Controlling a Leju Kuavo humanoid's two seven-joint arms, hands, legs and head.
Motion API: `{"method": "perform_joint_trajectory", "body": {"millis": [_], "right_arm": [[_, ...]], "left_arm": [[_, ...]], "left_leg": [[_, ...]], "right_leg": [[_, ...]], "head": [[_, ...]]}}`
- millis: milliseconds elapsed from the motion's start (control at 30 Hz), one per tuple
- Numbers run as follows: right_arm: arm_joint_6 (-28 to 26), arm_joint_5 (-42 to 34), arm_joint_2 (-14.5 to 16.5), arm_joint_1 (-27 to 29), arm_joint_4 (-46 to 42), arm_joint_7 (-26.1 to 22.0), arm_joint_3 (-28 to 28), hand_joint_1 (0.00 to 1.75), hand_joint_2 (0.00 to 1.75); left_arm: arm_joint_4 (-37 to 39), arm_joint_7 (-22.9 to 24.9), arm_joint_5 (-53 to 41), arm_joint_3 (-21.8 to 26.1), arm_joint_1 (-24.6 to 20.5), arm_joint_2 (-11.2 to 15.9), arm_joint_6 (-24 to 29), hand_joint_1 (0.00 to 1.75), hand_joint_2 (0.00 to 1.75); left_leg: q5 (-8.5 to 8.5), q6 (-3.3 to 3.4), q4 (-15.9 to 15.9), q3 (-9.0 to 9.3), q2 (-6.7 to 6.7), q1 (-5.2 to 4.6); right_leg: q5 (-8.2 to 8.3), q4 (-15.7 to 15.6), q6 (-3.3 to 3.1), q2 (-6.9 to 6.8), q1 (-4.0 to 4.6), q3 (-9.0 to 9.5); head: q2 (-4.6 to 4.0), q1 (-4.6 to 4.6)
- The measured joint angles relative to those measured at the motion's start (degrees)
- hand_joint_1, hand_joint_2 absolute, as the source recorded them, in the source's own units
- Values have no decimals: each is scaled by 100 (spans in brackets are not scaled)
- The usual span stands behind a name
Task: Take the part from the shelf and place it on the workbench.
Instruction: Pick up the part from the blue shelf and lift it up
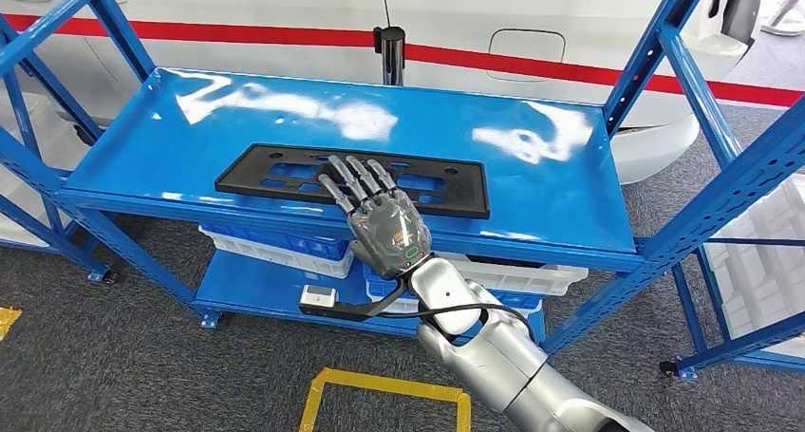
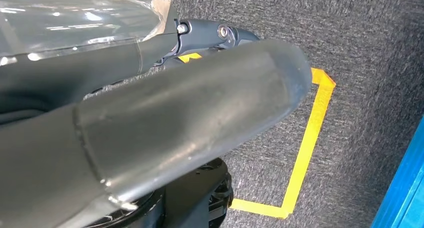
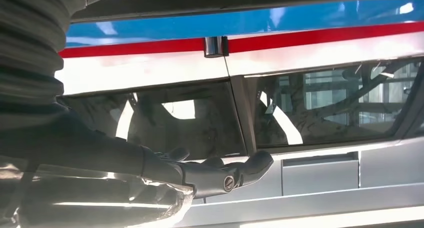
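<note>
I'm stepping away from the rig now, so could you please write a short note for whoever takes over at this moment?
Right hand: fingers spread flat over the near edge of the black part, no grip visible yet.
Left hand: hanging over the carpet; whether it is open cannot be told.
The part lies flat on the top blue shelf.
Done: reach to the part.
Left: grip it, lift it, carry it to the workbench.

The right arm is reaching forward, its right hand lying flat with fingers spread, maybe touching down.
</note>
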Motion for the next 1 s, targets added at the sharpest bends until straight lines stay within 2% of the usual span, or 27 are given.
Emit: {"method": "perform_joint_trajectory", "body": {"millis": [1000], "right_arm": [[59, -82, 30, 37, 138, -97, 26, 0, 175]], "left_arm": [[0, 27, -8, 0, 4, -6, -13, 0, 0]], "left_leg": [[0, -1, 0, 0, 0, 16]], "right_leg": [[-1, 0, -1, 0, 1, 0]], "head": [[1, 1]]}}
